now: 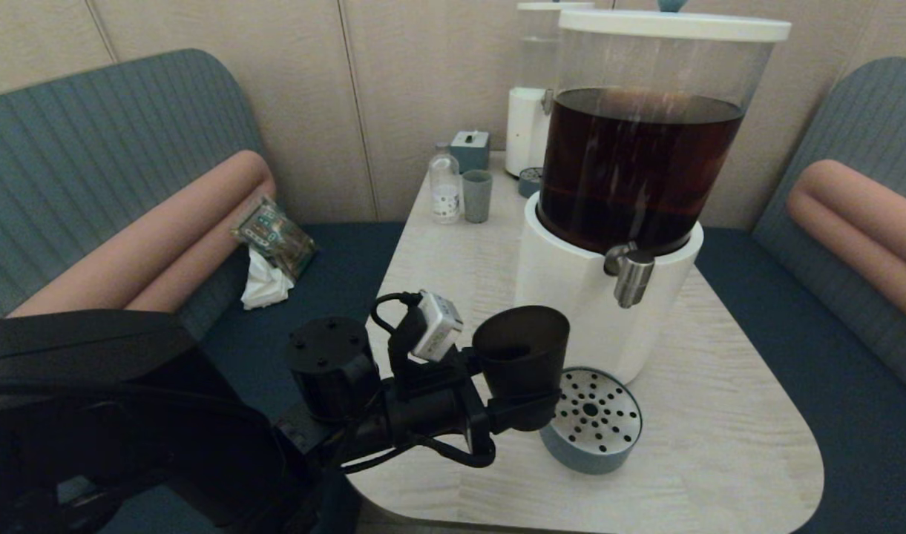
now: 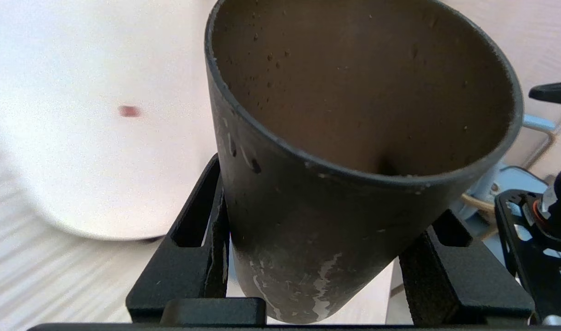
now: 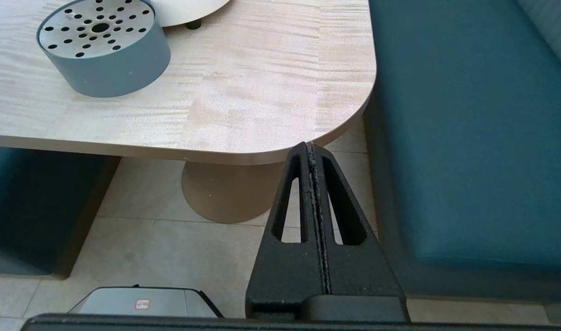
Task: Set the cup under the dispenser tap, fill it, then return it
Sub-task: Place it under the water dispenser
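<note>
Booth seating flanks a pale wooden table (image 1: 720, 415) where the cup (image 1: 521, 348) is clamped between the left gripper (image 1: 523, 408) fingers, held in the air beside the perforated drip tray (image 1: 593, 430) and lower left of the dispenser tap (image 1: 632, 276). Right gripper (image 3: 314, 151), fingers pressed together, idles below the table's edge.

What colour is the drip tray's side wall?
Muted blue-grey, under a perforated steel top; the drip tray shows best in the right wrist view.
</note>
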Available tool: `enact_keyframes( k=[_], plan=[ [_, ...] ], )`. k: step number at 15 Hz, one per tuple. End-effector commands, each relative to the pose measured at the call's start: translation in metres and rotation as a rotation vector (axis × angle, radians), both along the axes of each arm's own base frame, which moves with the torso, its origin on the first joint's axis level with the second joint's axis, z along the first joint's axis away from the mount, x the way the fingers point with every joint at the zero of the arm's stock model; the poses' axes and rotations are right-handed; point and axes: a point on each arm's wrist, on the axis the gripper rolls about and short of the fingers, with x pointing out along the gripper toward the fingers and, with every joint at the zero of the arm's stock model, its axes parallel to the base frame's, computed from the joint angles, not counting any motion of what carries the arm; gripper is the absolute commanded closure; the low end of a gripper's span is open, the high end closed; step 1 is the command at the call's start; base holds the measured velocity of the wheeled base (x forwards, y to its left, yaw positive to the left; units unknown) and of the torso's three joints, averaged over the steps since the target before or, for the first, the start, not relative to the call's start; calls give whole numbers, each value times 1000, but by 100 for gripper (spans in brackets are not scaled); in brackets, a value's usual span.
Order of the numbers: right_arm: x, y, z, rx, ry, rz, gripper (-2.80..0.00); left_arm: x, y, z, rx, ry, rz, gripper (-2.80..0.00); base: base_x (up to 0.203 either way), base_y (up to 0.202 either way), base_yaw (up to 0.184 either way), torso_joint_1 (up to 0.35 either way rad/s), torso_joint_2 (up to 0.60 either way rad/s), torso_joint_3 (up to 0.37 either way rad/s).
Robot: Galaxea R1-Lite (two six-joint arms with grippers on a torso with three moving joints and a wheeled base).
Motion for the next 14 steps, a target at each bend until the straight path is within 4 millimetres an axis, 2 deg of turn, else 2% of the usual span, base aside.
enact_keyframes(
  k=[1,6,11,14],
  plan=[
    [0,0,0,1,1,0,0,3,-19,-17,12,18,-16,0,0,0,0,0,0,0],
    [0,0,0,1,1,0,0,13,-44,-32,21,-34,39,0,0,0,0,0,0,0],
    [0,0,0,1,1,0,0,20,-57,-27,-16,-67,69,0,0,0,0,0,0,0],
    [0,0,0,1,1,0,0,25,-61,-32,-19,-69,72,0,0,0,0,0,0,0]
  ],
)
